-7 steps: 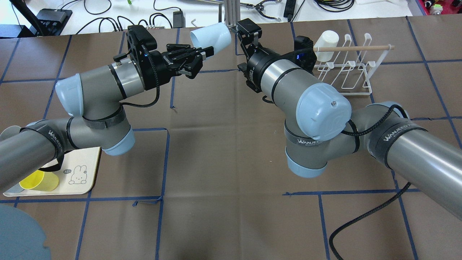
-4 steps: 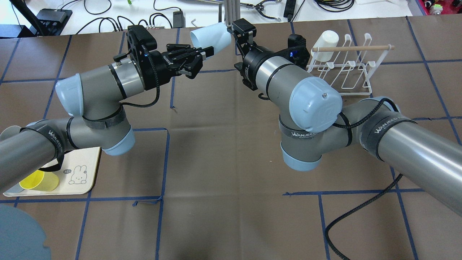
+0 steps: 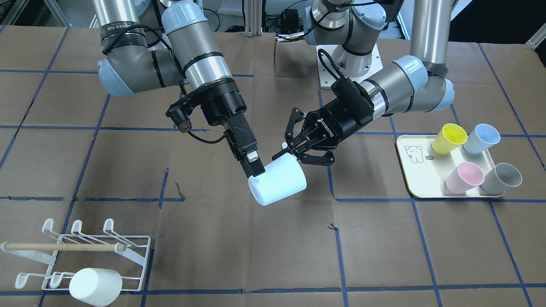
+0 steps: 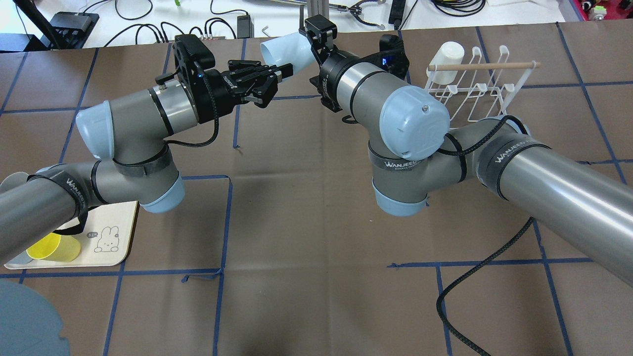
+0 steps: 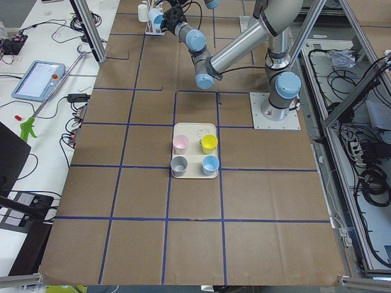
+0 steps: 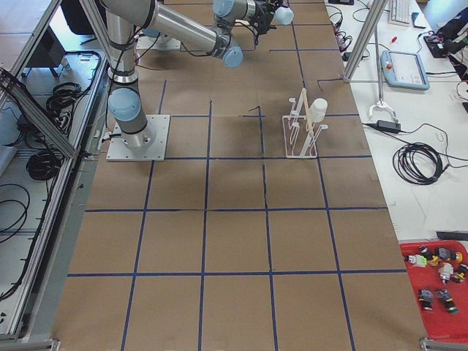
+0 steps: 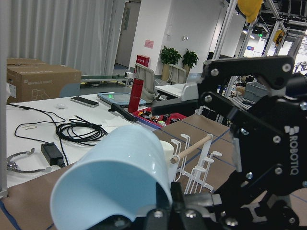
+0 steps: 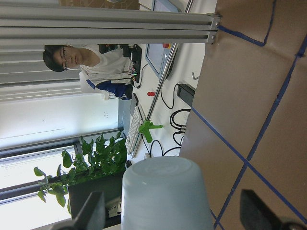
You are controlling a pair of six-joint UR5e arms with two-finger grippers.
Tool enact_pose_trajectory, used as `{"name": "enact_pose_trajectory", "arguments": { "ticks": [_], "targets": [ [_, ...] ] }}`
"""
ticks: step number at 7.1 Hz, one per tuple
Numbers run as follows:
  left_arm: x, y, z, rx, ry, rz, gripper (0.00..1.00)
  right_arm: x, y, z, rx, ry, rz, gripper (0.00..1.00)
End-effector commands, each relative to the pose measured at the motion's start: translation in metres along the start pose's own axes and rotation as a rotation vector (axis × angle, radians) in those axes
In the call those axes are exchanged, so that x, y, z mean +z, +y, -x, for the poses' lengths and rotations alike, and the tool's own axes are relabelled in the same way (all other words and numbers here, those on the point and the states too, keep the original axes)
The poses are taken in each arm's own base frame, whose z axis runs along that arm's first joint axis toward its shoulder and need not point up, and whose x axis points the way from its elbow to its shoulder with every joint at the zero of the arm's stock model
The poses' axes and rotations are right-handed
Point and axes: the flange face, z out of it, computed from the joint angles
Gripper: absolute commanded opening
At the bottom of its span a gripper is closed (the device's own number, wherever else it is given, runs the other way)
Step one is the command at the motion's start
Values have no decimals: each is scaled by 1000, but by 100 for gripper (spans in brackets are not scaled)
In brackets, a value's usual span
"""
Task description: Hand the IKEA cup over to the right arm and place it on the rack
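The pale blue IKEA cup (image 3: 279, 182) hangs sideways above the table's middle, and it also shows from overhead (image 4: 289, 49). My left gripper (image 3: 291, 154) is shut on its rim, which the left wrist view shows with the cup (image 7: 110, 177) close up. My right gripper (image 3: 257, 169) is open and straddles the cup's closed end. In the right wrist view its fingers (image 8: 93, 212) stand wide apart on either side of the cup (image 8: 163, 196) without touching it. The white wire rack (image 4: 477, 91) stands beyond the right arm (image 4: 395, 104).
A white cup (image 3: 96, 285) hangs on the rack (image 3: 85, 249) below its wooden rod (image 4: 484, 65). A cream tray (image 3: 426, 181) with a rabbit drawing carries several coloured cups. A person and cables are beyond the table's far edge.
The right arm has swung left toward the cup, bringing its open gripper around the cup's closed end. The left arm and the cup have stayed still.
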Motion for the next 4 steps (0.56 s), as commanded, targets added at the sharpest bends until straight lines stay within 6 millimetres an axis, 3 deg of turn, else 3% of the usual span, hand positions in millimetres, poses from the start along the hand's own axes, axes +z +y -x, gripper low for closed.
{"name": "enact_pose_trajectory", "arguments": {
  "ticks": [1,4],
  "targets": [
    [0,0,0,0,0,0,9,20,-3,4,2,3,4,98],
    [0,0,0,0,0,0,9,30,-4,8,0,-3,5,99]
  ]
}}
